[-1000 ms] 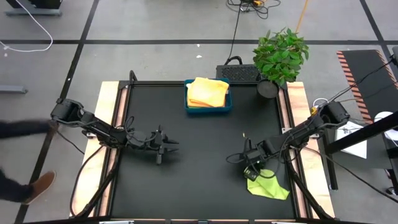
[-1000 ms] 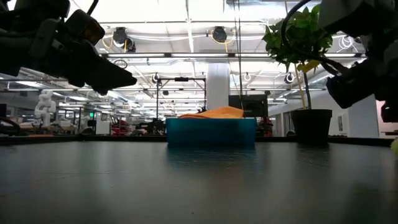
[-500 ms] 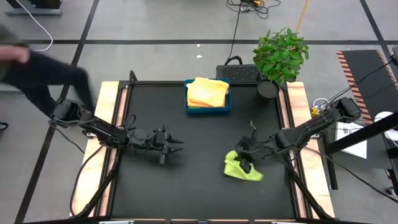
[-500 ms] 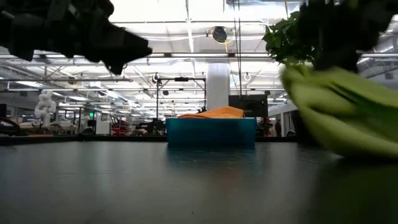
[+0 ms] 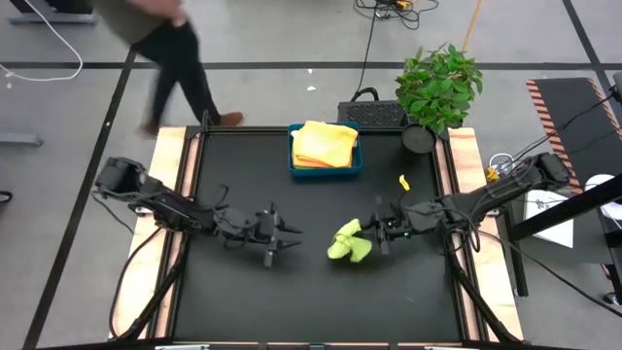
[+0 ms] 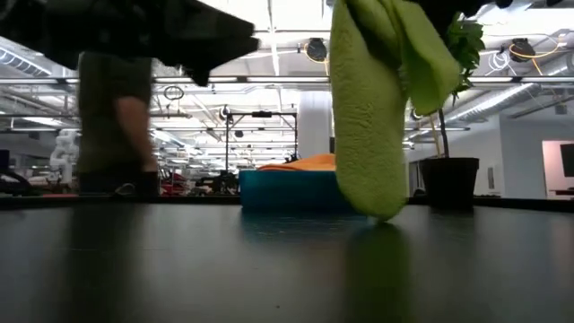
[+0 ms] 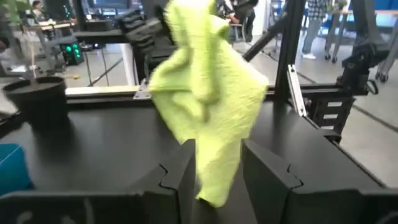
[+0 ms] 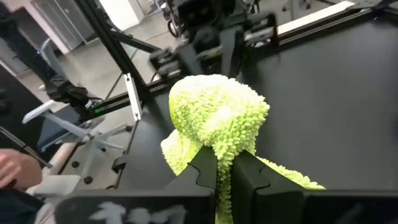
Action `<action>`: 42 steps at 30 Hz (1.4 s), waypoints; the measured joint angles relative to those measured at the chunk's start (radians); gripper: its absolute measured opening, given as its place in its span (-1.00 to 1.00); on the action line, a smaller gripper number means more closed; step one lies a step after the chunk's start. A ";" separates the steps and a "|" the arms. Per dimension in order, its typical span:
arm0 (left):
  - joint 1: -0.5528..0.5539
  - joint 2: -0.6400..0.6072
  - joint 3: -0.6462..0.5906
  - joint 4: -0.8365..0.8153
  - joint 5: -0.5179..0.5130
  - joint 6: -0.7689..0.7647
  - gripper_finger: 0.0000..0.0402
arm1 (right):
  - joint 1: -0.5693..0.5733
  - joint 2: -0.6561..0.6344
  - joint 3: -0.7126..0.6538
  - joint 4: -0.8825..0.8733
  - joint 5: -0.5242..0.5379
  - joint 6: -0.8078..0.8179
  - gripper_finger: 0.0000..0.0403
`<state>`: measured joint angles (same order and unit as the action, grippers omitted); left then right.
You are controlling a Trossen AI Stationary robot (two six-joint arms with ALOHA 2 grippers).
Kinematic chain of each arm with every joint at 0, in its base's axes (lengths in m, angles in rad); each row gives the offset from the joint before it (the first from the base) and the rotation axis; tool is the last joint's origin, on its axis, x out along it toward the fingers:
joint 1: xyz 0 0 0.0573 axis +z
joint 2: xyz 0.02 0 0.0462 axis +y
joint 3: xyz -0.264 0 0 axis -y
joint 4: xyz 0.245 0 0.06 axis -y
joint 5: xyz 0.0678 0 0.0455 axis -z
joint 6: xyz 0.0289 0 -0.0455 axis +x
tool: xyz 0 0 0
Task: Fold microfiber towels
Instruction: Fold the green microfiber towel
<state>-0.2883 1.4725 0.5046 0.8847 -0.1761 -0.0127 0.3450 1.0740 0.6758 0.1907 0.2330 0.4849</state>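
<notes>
Yellow towels [image 5: 324,143] in blue tray [image 5: 327,171]

The right gripper [image 5: 374,233] now carries the lime green towel [image 5: 347,241] up off the tabletop's [image 5: 311,292] right front corner toward its middle. The left gripper [image 5: 292,235] reaches closer to it. A person [image 5: 170,44] has walked round behind the far left corner.

there are two robot arms, each with one gripper: left gripper [image 5: 289,233], right gripper [image 5: 374,231]. one lime green towel [image 5: 347,241], one blue tray [image 5: 326,167] with a stack of yellow towels [image 5: 324,143], one potted plant [image 5: 436,89], one person [image 5: 170,44].
</notes>
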 joint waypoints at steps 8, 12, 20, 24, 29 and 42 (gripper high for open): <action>0.001 0.208 0.169 -0.007 -0.004 0.035 -0.36 | -0.030 0.000 0.000 0.027 -0.052 -0.038 -0.98; 0.001 0.249 0.221 -0.031 -0.007 0.045 -0.36 | -0.031 0.000 0.000 0.053 -0.024 -0.045 -0.97; 0.002 0.252 0.243 -0.113 -0.038 0.044 -0.05 | -0.022 0.002 0.000 0.053 -0.307 -0.119 -0.95; -0.005 0.252 0.243 -0.112 0.048 0.028 0.25 | -0.001 0.005 0.000 0.043 -0.316 -0.166 -0.95; -0.030 0.262 0.245 -0.071 0.039 0.026 0.52 | -0.002 0.005 0.000 0.067 -0.313 -0.244 -0.95; -0.035 0.261 0.289 0.053 -0.035 0.006 0.61 | -0.043 0.010 0.000 0.117 -0.258 -0.301 -0.95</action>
<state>-0.3229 1.7340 0.7933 0.9374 -0.2108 -0.0063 0.3019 1.0836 0.6758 0.3074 -0.0248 0.1841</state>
